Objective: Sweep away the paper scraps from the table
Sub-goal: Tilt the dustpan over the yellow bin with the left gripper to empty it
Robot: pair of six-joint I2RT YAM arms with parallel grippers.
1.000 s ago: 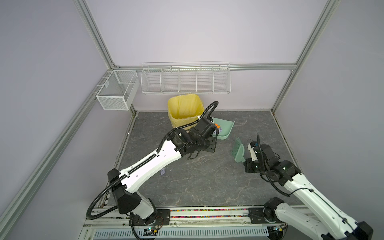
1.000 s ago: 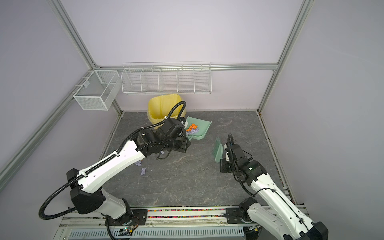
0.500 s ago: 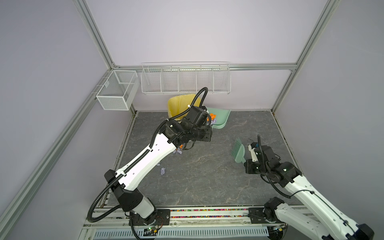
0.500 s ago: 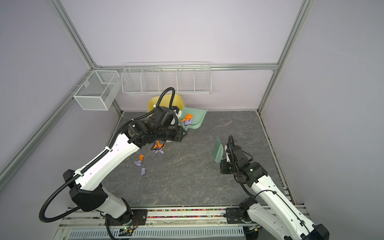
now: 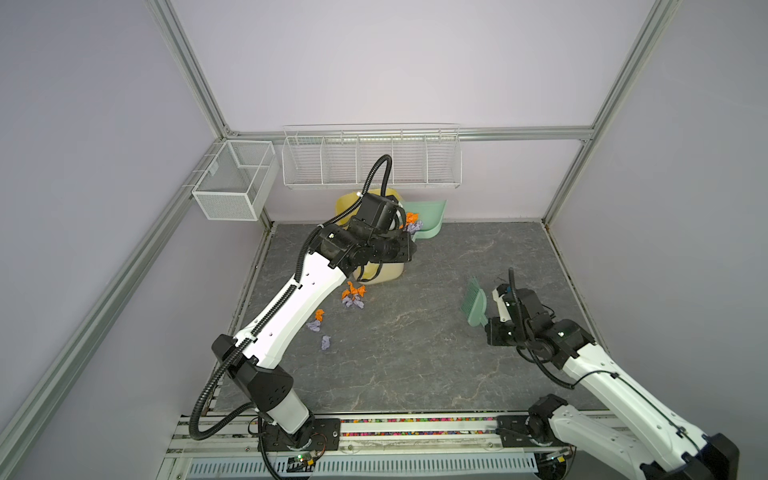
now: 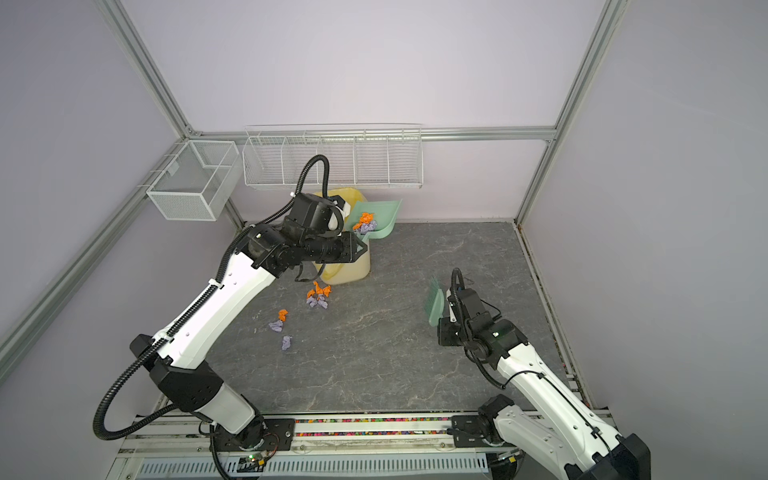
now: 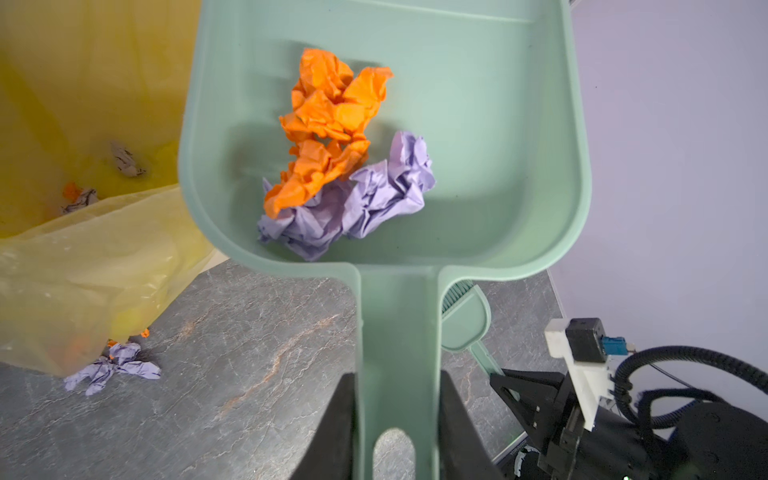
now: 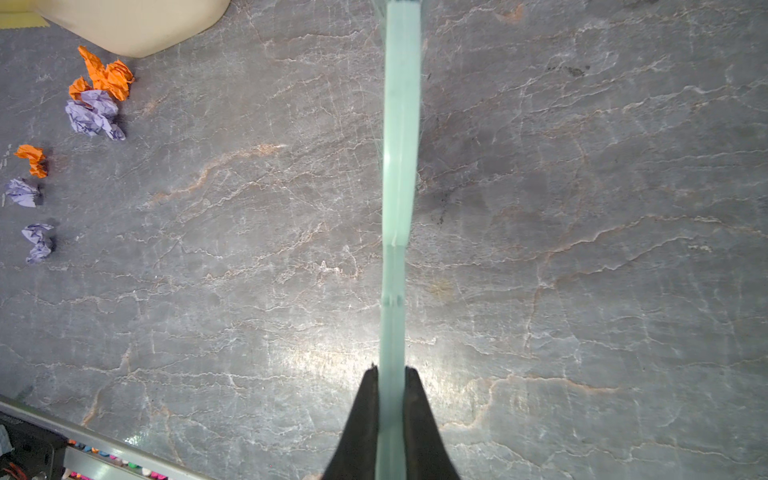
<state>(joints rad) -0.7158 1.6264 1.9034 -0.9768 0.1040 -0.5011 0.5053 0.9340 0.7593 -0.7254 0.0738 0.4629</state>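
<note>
Inside the raised dustpan (image 7: 498,124), paper scraps (image 7: 345,166) bunch toward the handle, which the left pincer (image 7: 397,386) pinches. The yellow bin (image 7: 83,104) gapes just beside it. Stray scraps (image 5: 353,297) dot the worktop (image 5: 415,332) by that bin, while the right pincer (image 8: 392,374) clamps the brush (image 8: 399,166), well apart.

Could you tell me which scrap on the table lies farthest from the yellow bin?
The lone lilac scrap, lying by itself; the other scraps sit closer to the bin.

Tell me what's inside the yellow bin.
In the left wrist view, the yellow bin holds a few paper scraps at its bottom. The dustpan and the liner's fold hide the rest.
</note>
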